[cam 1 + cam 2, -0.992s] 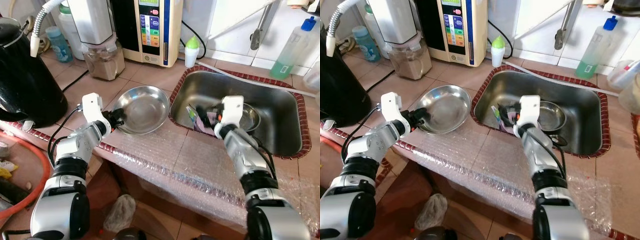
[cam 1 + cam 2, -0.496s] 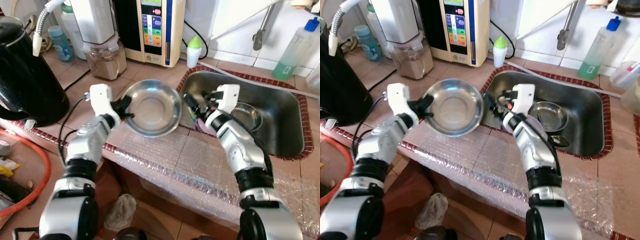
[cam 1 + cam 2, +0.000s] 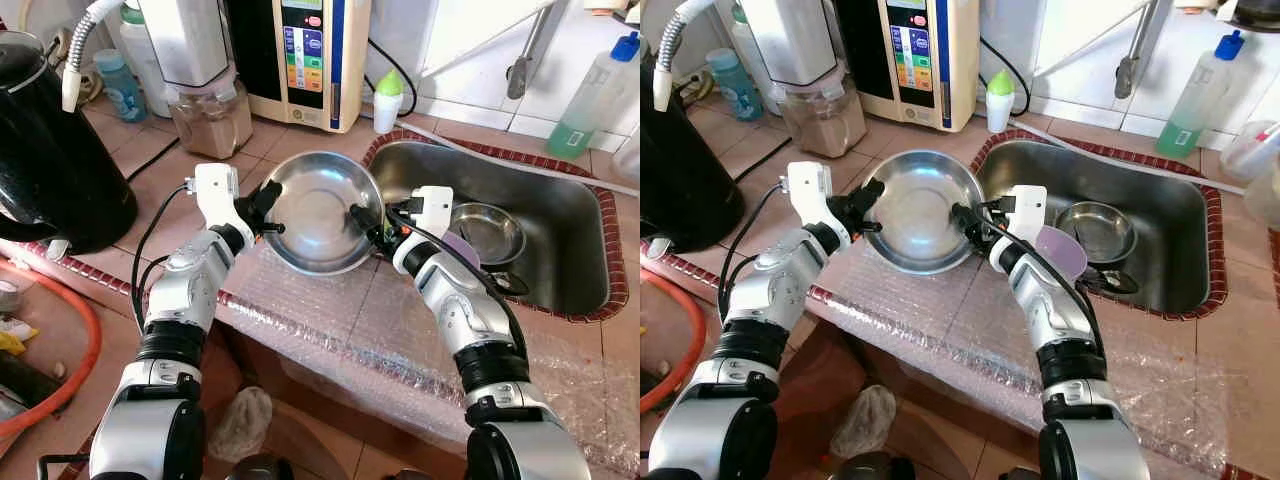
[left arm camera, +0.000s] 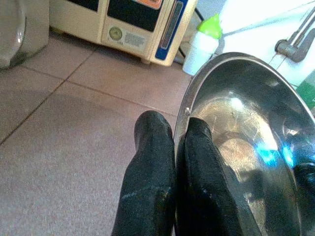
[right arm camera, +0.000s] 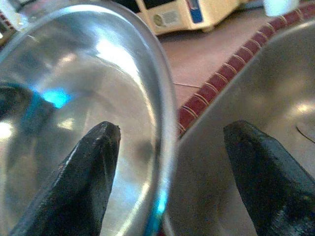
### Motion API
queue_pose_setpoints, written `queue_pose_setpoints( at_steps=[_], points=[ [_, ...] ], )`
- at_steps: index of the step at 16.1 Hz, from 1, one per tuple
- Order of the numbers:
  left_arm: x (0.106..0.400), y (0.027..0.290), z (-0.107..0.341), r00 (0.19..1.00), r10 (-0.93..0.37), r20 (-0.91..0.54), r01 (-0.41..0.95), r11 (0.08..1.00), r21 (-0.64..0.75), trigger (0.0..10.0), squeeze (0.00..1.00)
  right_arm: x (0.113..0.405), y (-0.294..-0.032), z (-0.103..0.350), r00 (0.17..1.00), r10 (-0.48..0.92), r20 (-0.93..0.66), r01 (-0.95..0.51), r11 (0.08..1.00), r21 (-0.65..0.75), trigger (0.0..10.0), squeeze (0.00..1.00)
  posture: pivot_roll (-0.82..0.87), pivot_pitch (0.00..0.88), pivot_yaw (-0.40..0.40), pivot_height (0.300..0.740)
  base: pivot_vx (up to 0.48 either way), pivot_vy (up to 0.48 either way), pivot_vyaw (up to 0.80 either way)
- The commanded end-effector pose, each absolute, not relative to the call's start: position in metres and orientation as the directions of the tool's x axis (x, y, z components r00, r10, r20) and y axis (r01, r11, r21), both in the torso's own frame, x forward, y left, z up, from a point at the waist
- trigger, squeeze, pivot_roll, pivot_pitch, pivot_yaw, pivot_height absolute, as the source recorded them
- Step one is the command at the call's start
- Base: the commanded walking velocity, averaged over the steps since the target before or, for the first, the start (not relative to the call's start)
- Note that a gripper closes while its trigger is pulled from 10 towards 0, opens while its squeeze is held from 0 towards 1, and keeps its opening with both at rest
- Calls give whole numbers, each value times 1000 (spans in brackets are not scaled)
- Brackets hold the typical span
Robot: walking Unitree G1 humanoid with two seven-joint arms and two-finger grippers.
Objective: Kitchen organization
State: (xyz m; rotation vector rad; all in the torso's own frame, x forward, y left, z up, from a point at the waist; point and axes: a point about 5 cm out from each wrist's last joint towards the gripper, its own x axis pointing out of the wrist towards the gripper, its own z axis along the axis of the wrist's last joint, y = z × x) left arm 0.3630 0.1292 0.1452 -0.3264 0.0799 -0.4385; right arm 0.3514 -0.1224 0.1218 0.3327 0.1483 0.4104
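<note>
Between both pincers now, raised bowl (image 3: 318, 210)

bowl (image 3: 322, 210) between both grippers, left of the sink (image 3: 560, 215).

No text, brand, number or sign is legible: the coloured button panel on the cream appliance (image 3: 298, 48) at the counter's back edge and the label on the green bottle (image 3: 590, 90) are too small and blurred.
</note>
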Motion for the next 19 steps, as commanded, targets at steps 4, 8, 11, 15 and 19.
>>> queue_pose_setpoints(
  at_steps=[4,8,11,15,19],
  points=[
    [365,133,155,912,-408,45,401,862,-309,0,0,357,-129,121,914,381,-140,-304,871,387,0,0,-42,0,59,740,0,0,0],
    [365,132,158,908,-414,61,411,858,-307,0,0,355,-133,112,908,368,-200,-256,865,430,0,0,-44,0,55,740,0,0,0],
    [365,128,161,902,-425,75,427,857,-289,0,0,355,-133,110,906,366,-212,-238,855,461,0,0,-45,0,57,740,0,0,0],
    [367,126,168,903,-419,93,428,867,-255,9882,0,359,-141,112,927,307,-214,-171,857,486,0,0,-41,0,57,740,0,0,0],
    [367,126,170,905,-413,103,426,870,-248,10000,0,360,-142,112,931,293,-219,-149,852,502,0,0,-41,0,57,740,0,0,0]
  ],
)
